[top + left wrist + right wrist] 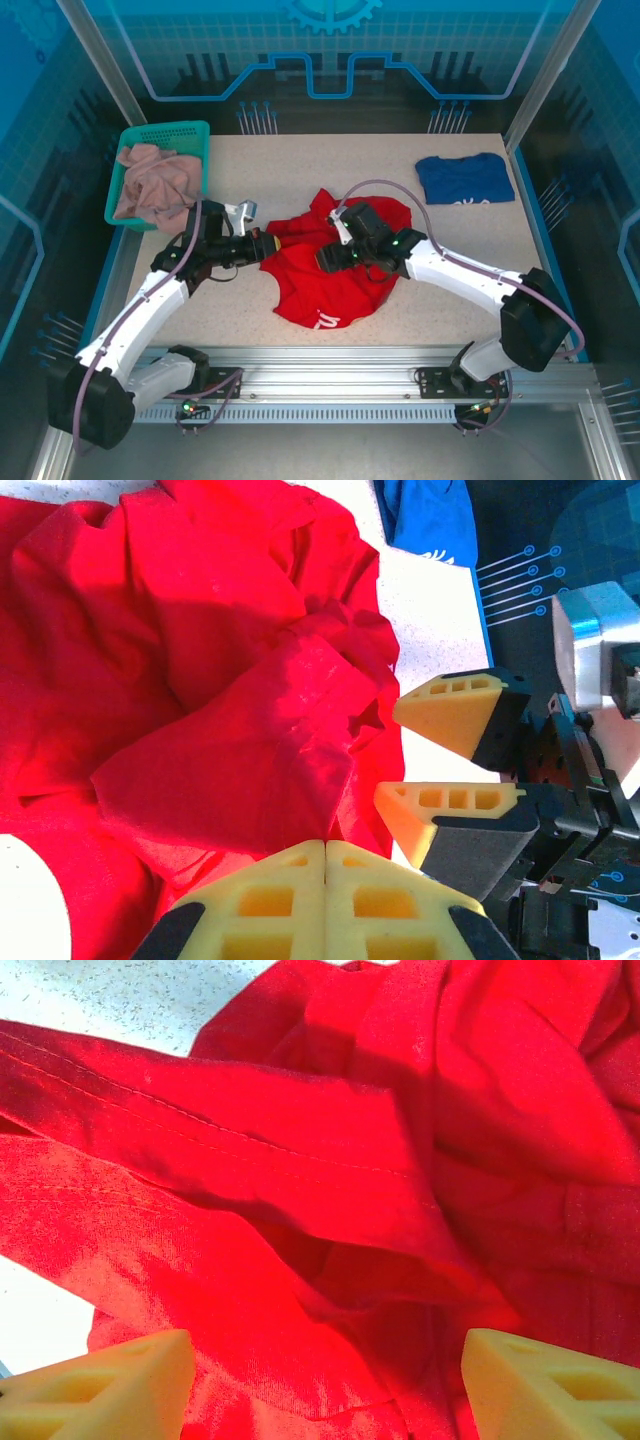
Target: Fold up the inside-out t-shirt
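The inside-out t-shirt lies crumpled in a red heap at the table's middle. My left gripper is at the heap's left edge, where a narrow tongue of cloth runs to its tips. In the left wrist view its yellow fingers are pressed together, with a red fold drawn down to them. My right gripper hovers low over the heap's middle, jaws apart; it shows open beside the cloth in the left wrist view. In its own view the right gripper straddles a stitched hem with nothing pinched.
A green basket at the back left holds a pinkish-beige garment. A dark blue t-shirt lies flat at the back right, and its edge shows past the red cloth. The speckled table lies bare behind the heap.
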`<state>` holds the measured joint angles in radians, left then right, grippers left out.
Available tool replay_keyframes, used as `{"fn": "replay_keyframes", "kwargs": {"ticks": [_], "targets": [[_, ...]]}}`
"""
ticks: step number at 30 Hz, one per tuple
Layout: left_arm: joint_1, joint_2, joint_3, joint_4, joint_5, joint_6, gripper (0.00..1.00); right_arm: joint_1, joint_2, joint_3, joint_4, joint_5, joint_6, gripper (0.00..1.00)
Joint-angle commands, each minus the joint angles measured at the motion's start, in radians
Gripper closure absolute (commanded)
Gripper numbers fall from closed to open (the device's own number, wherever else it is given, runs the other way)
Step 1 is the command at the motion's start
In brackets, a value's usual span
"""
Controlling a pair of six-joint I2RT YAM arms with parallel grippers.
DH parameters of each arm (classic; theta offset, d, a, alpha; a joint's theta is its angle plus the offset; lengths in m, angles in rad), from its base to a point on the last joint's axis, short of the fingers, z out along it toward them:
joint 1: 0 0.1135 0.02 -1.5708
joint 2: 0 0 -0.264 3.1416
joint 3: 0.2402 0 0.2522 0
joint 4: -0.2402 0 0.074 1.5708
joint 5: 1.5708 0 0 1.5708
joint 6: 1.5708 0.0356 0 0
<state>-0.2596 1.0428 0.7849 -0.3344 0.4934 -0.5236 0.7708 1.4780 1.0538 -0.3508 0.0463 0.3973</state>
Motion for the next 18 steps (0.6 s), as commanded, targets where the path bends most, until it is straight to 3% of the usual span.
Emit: {"fn": "replay_keyframes", "kwargs": {"ticks": [1, 4, 10, 18], "targets": [[-0.01, 0.003, 0.036, 0.003, 0.009, 0.014, 1.0, 0.004, 0.019, -0.002, 0.057, -0.011, 0.094, 0.27], [-0.012, 0.003, 0.034, 0.006, 0.009, 0.012, 1.0, 0.004, 0.029, -0.009, 0.078, -0.013, 0.096, 0.29], [-0.012, 0.0, 0.029, 0.005, 0.008, 0.015, 1.0, 0.002, 0.046, -0.011, 0.12, -0.033, 0.103, 0.49], [-0.013, -0.006, 0.022, 0.01, 0.004, 0.012, 1.0, 0.011, 0.054, -0.015, 0.095, 0.015, 0.13, 0.47]]}}
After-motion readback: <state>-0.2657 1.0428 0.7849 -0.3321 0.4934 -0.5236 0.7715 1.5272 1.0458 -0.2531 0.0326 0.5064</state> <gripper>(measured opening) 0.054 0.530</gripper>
